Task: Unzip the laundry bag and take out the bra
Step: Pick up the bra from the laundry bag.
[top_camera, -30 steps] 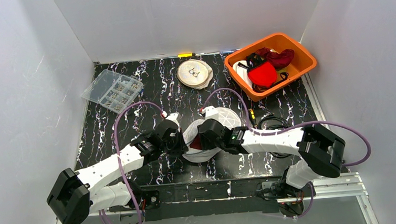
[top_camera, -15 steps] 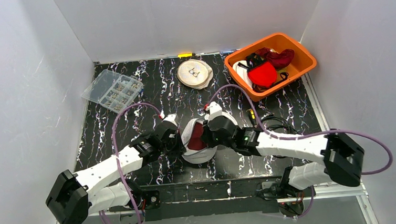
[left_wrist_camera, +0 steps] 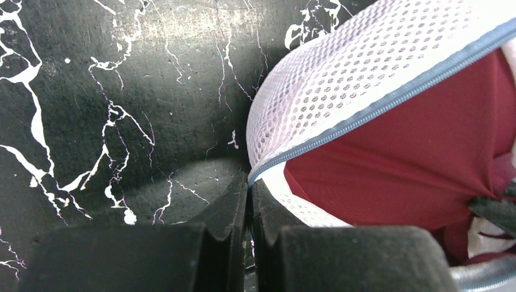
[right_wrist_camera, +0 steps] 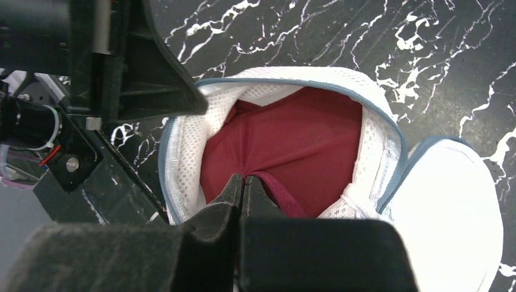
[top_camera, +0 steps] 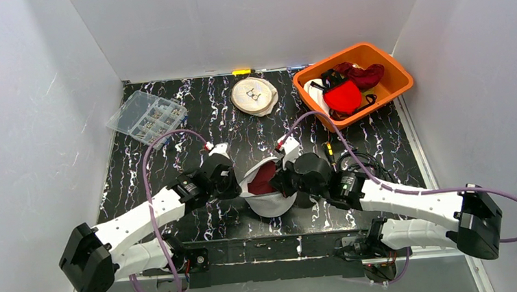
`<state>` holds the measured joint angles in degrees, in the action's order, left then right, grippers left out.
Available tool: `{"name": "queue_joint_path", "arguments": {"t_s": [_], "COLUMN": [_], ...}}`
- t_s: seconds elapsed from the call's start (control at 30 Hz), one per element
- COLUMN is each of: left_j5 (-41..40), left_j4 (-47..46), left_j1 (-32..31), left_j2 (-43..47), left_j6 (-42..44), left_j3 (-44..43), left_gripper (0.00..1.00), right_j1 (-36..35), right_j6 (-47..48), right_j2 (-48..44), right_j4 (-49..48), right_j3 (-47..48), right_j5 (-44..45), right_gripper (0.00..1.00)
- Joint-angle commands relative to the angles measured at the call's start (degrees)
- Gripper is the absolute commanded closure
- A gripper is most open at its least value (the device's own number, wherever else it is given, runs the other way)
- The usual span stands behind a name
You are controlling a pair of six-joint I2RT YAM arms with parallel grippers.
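Bag point(top_camera: 269, 203) mouth wider, up; bra point(right_wrist_camera: 292, 146) inside

Quick headcount of what's on the bench point(top_camera: 220, 121). Two arms, the left arm point(top_camera: 144, 219) and the right arm point(top_camera: 411, 200), so two pincers as well: left pincer point(left_wrist_camera: 249, 182) and right pincer point(right_wrist_camera: 243, 181). Each arm carries one purple cable, so two of those. One white mesh laundry bag point(top_camera: 268, 204), and one dark red bra point(top_camera: 265, 178) in it. One orange bin point(top_camera: 402, 75); the clothes heaped in it look like three or four pieces, but they're too tangled for a proper count. One clear compartment box point(top_camera: 146, 117). One round white disc-shaped thing point(top_camera: 254, 95). One coil of black cable point(top_camera: 356, 158).
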<state>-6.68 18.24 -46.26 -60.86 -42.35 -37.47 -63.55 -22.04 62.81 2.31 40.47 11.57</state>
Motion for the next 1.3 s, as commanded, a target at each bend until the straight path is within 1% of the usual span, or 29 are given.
{"name": "queue_joint_path", "arguments": {"t_s": [0.0,0.07,0.17,0.27,0.43,0.6,0.63,0.77,0.8,0.87,0.97,1.13,1.17,1.2,1.27], "left_j5": [-1.28,-0.11,0.21,-0.49,-3.35,-4.33,-3.69,-0.11,0.94,3.21,7.33,14.62,16.16,17.85,20.41], "left_j4": [0.56,-0.86,-1.82,-1.85,-0.63,0.03,0.25,1.16,0.98,0.34,-0.91,-3.73,-4.5,-6.09,-7.28], "left_j1": [0.02,0.02,-0.13,-0.14,-0.12,-0.12,-0.09,-0.14,-0.13,-0.15,-0.13,-0.15,-0.12,-0.24,-0.7], "left_j2": [-2.96,-4.48,-5.7,-5.49,-3.58,-3.44,-3.93,-4.92,-4.7,-3.95,-3.31,-6.09,-6.94,-7.87,-10.1], "left_j6": [1.97,2.48,2.71,3.2,3.93,3.47,3.42,2.45,1.68,0.01,-2.63,-5.55,-5.66,-5.48,-4.65], "left_j3": [-2.28,-2.49,-2.97,-3.45,-4.4,-5.41,-5.81,-7.15,-7.25,-7.24,-7.43,-8.0,-8.0,-7.97,-8.19], "left_gripper": [1.0,1.0,1.0,1.0,1.0,1.0,0.96,0.55,0.47,0.37,0.3,0.28,0.28,0.31,0.4], "right_j1": [-0.14,-0.11,-0.13,-0.08,-0.01,0.06,0.07,0.01,0.02,0.07,0.01,0.03,0.01,0.03,0.0], "right_j6": [0.13,-1.71,-5.48,-6.52,-6.51,-7.67,-8.04,-10.06,-10.49,-11.17,-11.69,-11.88,-12.0,-12.3,-13.05], "right_j2": [-2.84,-2.66,-4.22,-6.44,-7.93,-6.11,-5.59,-4.81,-4.88,-5.08,-5.3,-4.82,-4.73,-4.79,-5.41], "right_j4": [-9.31,-11.37,-15.83,-20.75,-20.04,-15.24,-14.22,-13.11,-13.33,-13.44,-13.47,-14.2,-14.05,-13.88,-13.26], "right_j3": [-1.15,-1.14,-2.41,-3.5,-3.56,-6.29,-7.13,-10.93,-11.69,-12.59,-13.28,-13.98,-14.05,-14.09,-14.12], "right_j5": [-2.19,-1.35,3.81,7.83,13.88,15.6,15.52,14.29,13.94,13.83,13.16,11.17,10.87,10.73,11.4], "right_gripper": [0.99,0.99,0.99,0.99,0.99,0.99,0.99,0.99,0.99,0.99,0.99,0.99,0.99,0.99,0.99]}}
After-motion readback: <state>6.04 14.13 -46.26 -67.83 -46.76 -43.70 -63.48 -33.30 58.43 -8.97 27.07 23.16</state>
